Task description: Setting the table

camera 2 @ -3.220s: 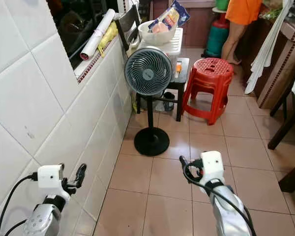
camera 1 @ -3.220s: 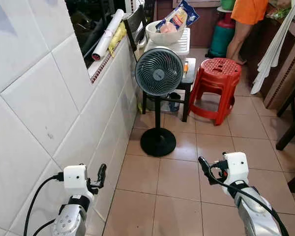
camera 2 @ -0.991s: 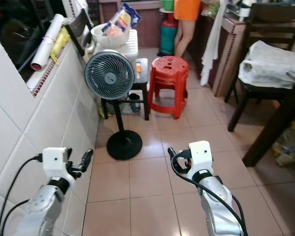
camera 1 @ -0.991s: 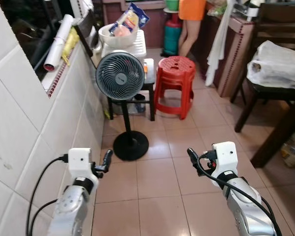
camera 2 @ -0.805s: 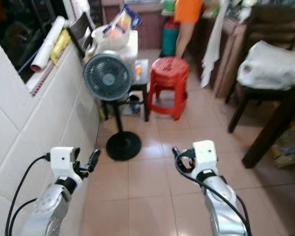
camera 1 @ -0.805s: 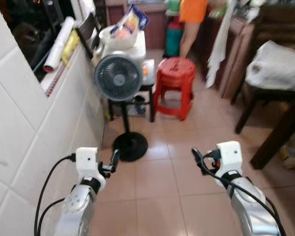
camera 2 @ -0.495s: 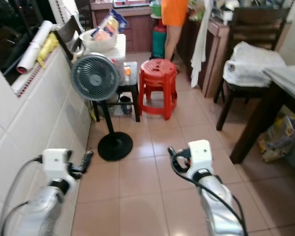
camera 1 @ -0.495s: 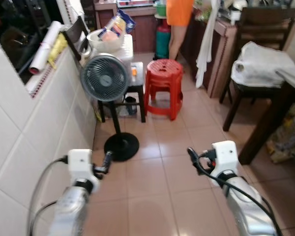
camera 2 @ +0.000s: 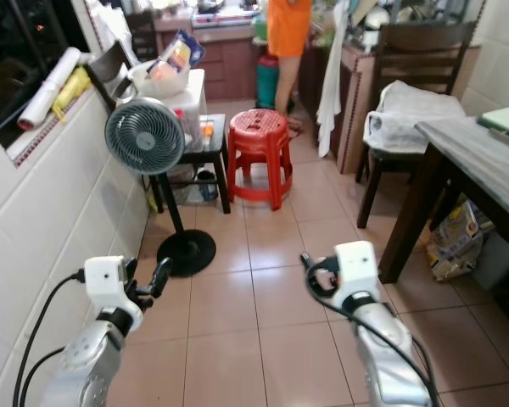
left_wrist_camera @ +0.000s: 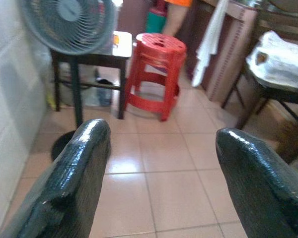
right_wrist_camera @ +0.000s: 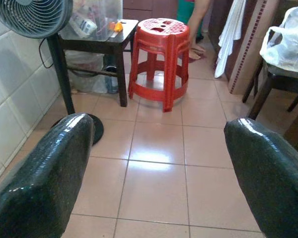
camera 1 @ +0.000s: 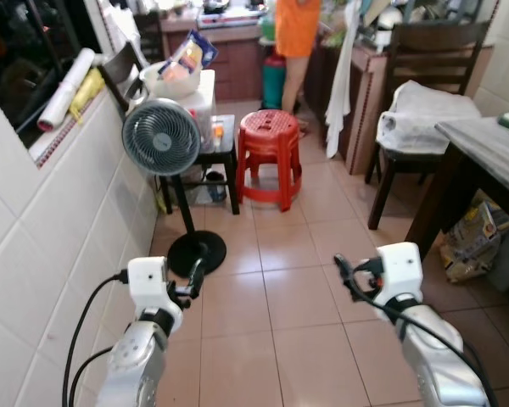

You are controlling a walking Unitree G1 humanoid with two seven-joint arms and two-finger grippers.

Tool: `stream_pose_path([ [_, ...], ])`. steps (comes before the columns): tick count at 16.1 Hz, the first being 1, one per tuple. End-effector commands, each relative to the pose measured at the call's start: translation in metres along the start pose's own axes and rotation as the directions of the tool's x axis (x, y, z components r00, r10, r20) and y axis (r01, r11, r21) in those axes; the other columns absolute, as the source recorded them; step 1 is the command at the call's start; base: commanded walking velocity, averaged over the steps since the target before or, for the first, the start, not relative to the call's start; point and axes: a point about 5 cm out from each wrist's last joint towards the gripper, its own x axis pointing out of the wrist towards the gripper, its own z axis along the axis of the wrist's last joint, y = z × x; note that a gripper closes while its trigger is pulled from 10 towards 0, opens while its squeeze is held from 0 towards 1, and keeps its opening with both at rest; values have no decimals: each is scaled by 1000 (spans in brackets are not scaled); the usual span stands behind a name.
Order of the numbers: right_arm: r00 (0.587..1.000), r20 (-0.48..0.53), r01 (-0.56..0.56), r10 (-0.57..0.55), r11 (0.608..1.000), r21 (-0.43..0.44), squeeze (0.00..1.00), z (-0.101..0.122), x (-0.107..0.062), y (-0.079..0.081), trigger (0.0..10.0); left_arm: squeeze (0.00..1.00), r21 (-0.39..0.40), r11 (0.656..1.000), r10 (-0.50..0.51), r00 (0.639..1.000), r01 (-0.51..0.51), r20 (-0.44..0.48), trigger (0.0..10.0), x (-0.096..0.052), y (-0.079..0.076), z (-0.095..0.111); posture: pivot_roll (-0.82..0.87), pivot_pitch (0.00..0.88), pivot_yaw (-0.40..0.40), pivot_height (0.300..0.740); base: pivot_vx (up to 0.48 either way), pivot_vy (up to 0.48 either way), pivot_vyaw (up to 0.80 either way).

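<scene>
Left eye view: a tiled kitchen floor (camera 1: pixel 297 297) stretches ahead, with a fan (camera 1: pixel 161 137) on a black stand by the white wall, a red stool (camera 1: pixel 270 136) just beside it, and a person in orange (camera 1: pixel 298 30) at the far counter. The left gripper (camera 1: pixel 196 277) and right gripper (camera 1: pixel 343 273) hang raised over the floor, both empty. The table (camera 1: pixel 483 161) stands at the right — dark-legged, grey-topped — with a chair (camera 1: pixel 424 110) bearing a white bag behind it.

Right eye view: the same scene, with a green board (camera 2: pixel 505 119) lying on the table's far edge.

Left wrist view: both fingers (left_wrist_camera: pixel 77 173) are spread wide, framing the stool and fan.

Right wrist view: the fingers (right_wrist_camera: pixel 44 168) stand well apart — nothing held — with stool and fan base beyond.
</scene>
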Motion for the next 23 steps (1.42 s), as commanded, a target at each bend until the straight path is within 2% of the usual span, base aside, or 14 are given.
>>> stream_pose_path([
  [1,999,21,-31,31,999,9,0,6,5,9,10000,0,15,998,53,998,-54,12,10000,0,13,5,-75,0,55,740,0,0,0],
  [7,1000,-5,-31,31,999,24,0,7,13,13,10000,0,21,996,81,996,-82,33,10000,6,20,13,-69,0,59,740,0,0,-609],
  [13,1000,0,-18,18,1000,18,0,9,15,11,10000,0,53,995,83,996,-84,19,10000,2,29,11,-78,0,66,740,0,0,-746],
  [17,1000,-6,-11,11,1000,28,0,7,14,11,10000,0,48,997,54,998,-55,17,10000,5,21,11,-83,0,72,740,0,0,-773],
  [23,1000,-16,-5,6,999,45,0,5,15,11,10000,0,50,997,57,998,-57,16,10000,6,21,10,-80,0,73,740,0,0,-778],
])
